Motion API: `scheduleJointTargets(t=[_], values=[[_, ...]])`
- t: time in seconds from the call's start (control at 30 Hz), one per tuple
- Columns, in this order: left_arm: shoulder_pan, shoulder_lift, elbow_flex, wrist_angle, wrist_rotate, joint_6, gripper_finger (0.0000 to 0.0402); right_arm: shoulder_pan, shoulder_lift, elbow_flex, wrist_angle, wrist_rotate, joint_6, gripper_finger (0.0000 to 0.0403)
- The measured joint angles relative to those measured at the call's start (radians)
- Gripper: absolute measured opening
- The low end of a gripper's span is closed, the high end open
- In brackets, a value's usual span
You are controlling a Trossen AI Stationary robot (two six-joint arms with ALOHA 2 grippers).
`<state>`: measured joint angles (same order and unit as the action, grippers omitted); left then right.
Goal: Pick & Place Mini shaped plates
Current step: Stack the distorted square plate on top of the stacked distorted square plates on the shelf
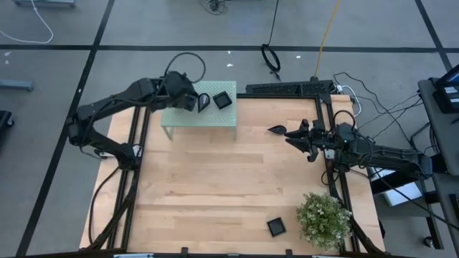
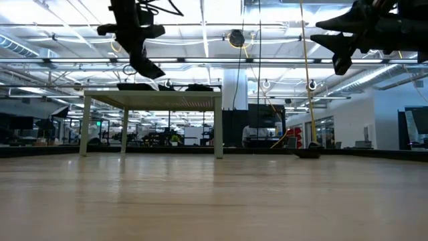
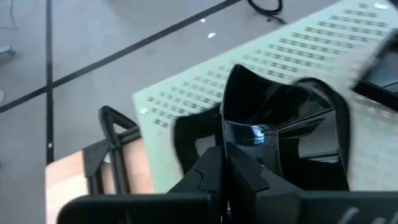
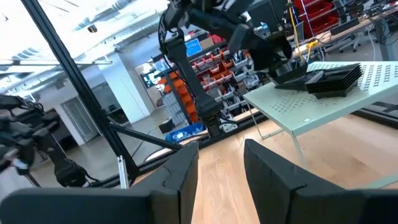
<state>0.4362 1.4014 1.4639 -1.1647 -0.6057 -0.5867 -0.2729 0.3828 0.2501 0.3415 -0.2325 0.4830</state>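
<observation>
So the left pincer [image 1: 203, 102] is up over the green perforated platform [image 1: 186, 120], clenched on one of the mini shaped plates; from the left wrist view it's a teardrop dish [image 3: 273, 118], gripped by its rim, hanging just above the platform's surface. A small stack of square plates [image 1: 223, 99] sits on the platform right beside it. Another leaf-shaped plate [image 1: 277, 130] lies on the wooden counter [image 1: 229, 186] near the right pincer [image 1: 300, 136], whose fingers are parted and holding nothing. One more square plate [image 1: 276, 227] sits by the little plant [image 1: 324, 218].

These things look glossy and rigid, so I'd guess light but slippery, and probably chippy if dropped. The thin raised rim seems the only real place to pinch, ideally at the wide end of the teardrop.
</observation>
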Motion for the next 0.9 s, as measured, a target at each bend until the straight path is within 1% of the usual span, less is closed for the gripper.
scheduleJointTargets(t=[0.07, 0.13, 0.23, 0.33, 0.43, 0.5, 0.63, 0.83, 0.9], values=[[0.036, -0.001, 0.0, 0.0, 0.002, 0.019, 0.0016, 0.0, 0.0, 0.0, 0.01, 0.0, 0.005, 0.0116], [0.068, -0.001, 0.0, 0.0, 0.029, 0.028, 0.0016, 0.0, 0.0, 0.0, 0.028, 0.0, 0.006, 0.0116], [0.097, -0.001, 0.0, 0.0, 0.064, 0.03, 0.0006, 0.0, 0.0, 0.0, 0.065, 0.0, 0.025, 0.0116], [0.12, -0.001, 0.0, 0.011, 0.067, 0.024, 0.0007, 0.0, 0.0, 0.0, 0.09, 0.0, 0.054, 0.0116], [0.128, -0.001, 0.0, 0.011, 0.057, 0.025, 0.0018, 0.0, 0.0, 0.0, 0.105, 0.0, 0.055, 0.0116], [0.128, -0.001, 0.0, 0.011, 0.052, 0.015, 0.0018, 0.0, 0.0, 0.0, 0.104, 0.0, 0.055, 0.0116], [0.122, -0.001, -0.011, 0.015, 0.035, -0.034, 0.0005, 0.0, 0.0, 0.0, 0.104, 0.0, 0.055, 0.0116], [0.098, -0.001, -0.097, 0.026, 0.03, -0.175, 0.0018, 0.0, 0.0, 0.0, 0.104, 0.0, 0.05, 0.0116], [0.09, -0.001, -0.126, 0.062, 0.03, -0.216, 0.0016, 0.0, 0.0, 0.0, 0.104, 0.0, 0.049, 0.0116]])
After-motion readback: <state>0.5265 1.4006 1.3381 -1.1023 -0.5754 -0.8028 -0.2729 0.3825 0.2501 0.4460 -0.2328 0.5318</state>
